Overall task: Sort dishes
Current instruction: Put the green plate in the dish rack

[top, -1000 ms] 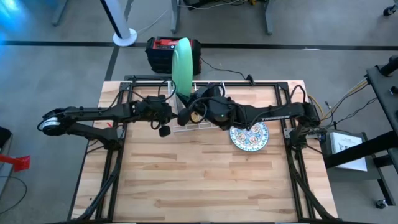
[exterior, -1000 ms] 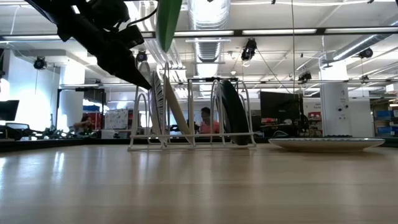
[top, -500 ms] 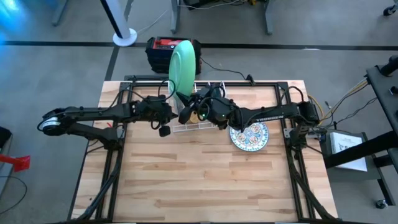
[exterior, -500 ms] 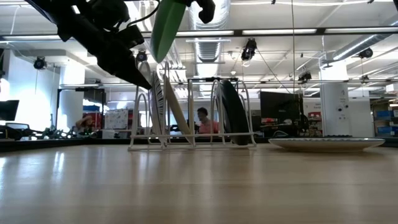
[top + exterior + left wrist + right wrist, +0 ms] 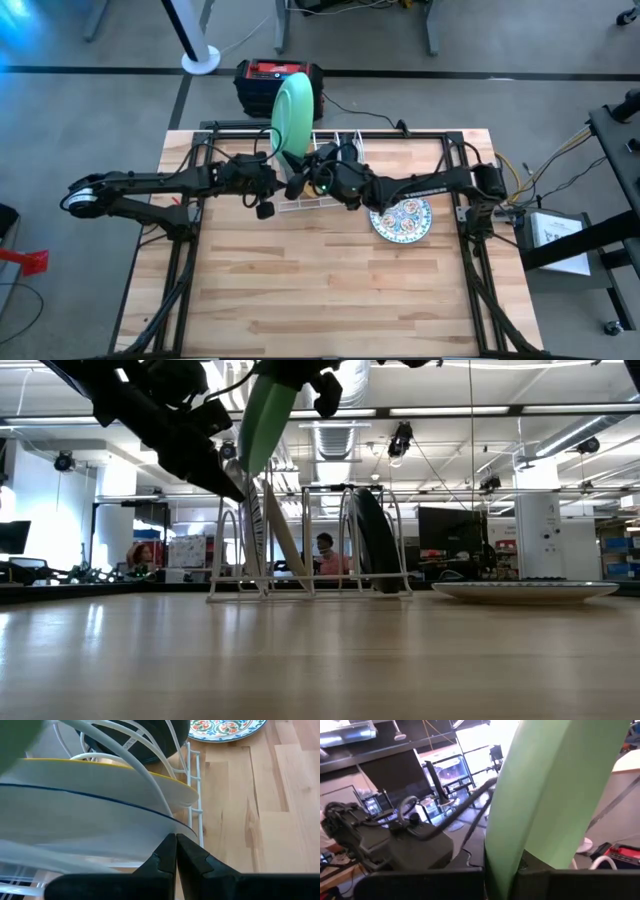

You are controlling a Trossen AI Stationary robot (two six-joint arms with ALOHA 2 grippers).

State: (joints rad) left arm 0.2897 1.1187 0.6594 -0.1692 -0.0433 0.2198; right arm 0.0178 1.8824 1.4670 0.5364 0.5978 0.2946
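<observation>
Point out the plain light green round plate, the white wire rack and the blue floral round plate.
plain light green round plate (image 5: pixel 294 108), high view, centre of its face
white wire rack (image 5: pixel 325 592), low view, base rail
blue floral round plate (image 5: pixel 408 224), high view, patterned middle

table (image 5: pixel 330 290): pale wood planks | rack (image 5: pixel 310 540): white wire | green plate (image 5: pixel 294 108): smooth, glossy

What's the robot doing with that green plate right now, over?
Right hand shut on green plate, lifted above white rack. Left hand shut, empty, at rack beside standing plates. Floral plate flat on table. Nothing blocking.
</observation>
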